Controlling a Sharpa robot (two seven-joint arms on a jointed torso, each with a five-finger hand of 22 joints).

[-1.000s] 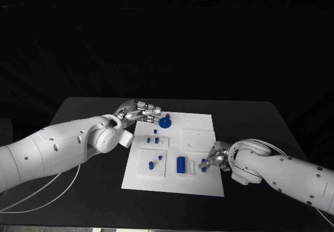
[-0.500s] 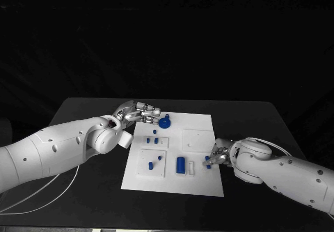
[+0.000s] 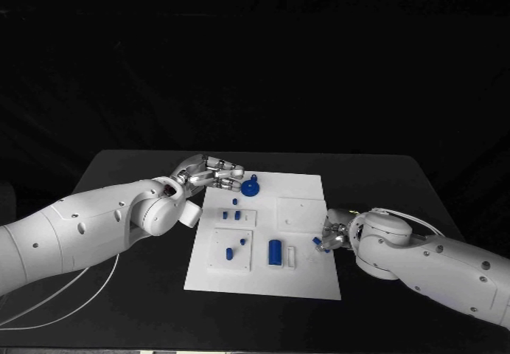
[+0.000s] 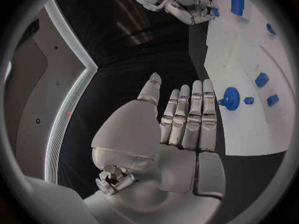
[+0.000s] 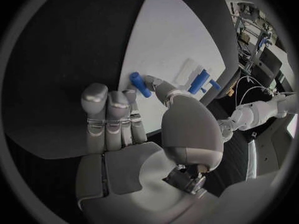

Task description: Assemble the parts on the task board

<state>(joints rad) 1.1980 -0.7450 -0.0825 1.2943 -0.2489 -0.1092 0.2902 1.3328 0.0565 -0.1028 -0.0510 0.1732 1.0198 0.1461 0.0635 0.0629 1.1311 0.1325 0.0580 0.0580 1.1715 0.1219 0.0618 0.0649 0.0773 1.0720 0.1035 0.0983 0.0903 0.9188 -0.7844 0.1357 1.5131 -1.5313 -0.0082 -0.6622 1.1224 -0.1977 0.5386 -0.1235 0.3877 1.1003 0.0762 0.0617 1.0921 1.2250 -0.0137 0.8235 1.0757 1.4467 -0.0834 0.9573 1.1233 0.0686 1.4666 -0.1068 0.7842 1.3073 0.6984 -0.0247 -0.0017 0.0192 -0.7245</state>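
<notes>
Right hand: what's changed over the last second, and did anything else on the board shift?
The right hand, pinching a small blue peg, has drawn back along the task board's right edge, away from the robot, carrying the peg with it. The left hand stays by the blue gear, and the other parts have not moved.

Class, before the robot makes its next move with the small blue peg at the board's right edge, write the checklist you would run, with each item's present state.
1. Right hand pinches the blue peg: ok.
2. Peg lifted off the task board: cannot tell.
3. Left hand holds nothing: ok.
4. Left hand apart from the blue gear: ok in the left wrist view.
5. Target hole for the peg visible: cannot tell.
</notes>
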